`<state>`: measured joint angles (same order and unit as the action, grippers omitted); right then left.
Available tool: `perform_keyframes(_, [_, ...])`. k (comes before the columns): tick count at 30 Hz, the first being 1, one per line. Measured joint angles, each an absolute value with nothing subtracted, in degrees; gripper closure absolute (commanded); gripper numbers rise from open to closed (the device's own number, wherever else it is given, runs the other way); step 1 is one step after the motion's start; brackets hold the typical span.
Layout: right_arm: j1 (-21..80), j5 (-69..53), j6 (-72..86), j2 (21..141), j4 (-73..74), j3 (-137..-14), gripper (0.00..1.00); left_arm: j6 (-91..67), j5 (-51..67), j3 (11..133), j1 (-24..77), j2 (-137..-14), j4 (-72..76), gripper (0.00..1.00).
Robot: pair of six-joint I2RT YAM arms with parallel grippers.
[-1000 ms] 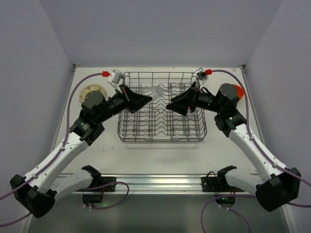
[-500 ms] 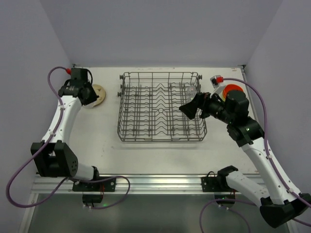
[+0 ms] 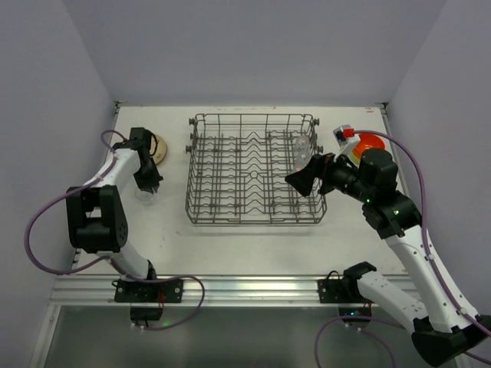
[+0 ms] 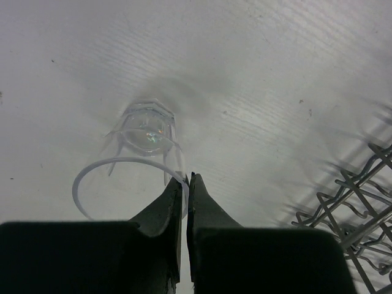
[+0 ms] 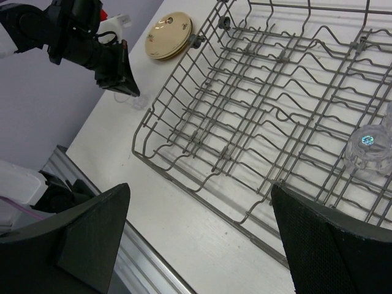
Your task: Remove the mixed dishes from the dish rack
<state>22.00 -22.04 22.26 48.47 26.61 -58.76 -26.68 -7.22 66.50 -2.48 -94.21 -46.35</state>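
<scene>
- The left gripper (image 4: 184,184) is pinched closed on the rim of a glass (image 4: 144,131), which stands on the table (image 4: 275,73) just left of the rack (image 3: 255,169), near the plates (image 3: 159,147).
- The right gripper (image 3: 298,178) is spread wide and holds nothing, over the rack's right edge.
- The rack holds more glasses near its far right corner.
- An orange bowl (image 3: 372,142) sits on the table right of the rack.

Pretty plain booth really, just a white worktop (image 3: 245,245) with a few tiny specks on it, pale lilac-grey walls (image 3: 245,46) boxing it in at the back and both sides, a silver metal rail (image 3: 253,289) along the near edge, and soft even light.
</scene>
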Motion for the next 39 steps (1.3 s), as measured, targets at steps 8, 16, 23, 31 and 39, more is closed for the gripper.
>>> perform_keyframes(8, [22.00,-22.09,22.13,48.31,26.57,-58.48,0.01,-23.51,-7.68,69.04,-2.50,-96.47,-47.62,0.72])
perform_keyframes(16, [22.00,-22.17,21.96,49.69,26.44,-58.35,0.01,-22.02,-7.68,70.50,-2.50,-96.62,-48.60,0.32])
perform_keyframes(23, [22.00,-21.30,22.02,51.03,25.71,-56.90,0.01,-21.91,-5.52,74.59,-2.50,-86.43,-49.32,0.00])
perform_keyframes(31, [22.06,-13.76,21.82,63.22,26.15,-58.98,0.05,-21.54,6.74,62.70,-1.37,-50.19,-34.74,0.00])
perform_keyframes(39, [22.06,3.62,20.25,87.18,32.77,-72.07,0.11,-21.41,12.25,40.93,1.10,-29.91,-28.82,0.00])
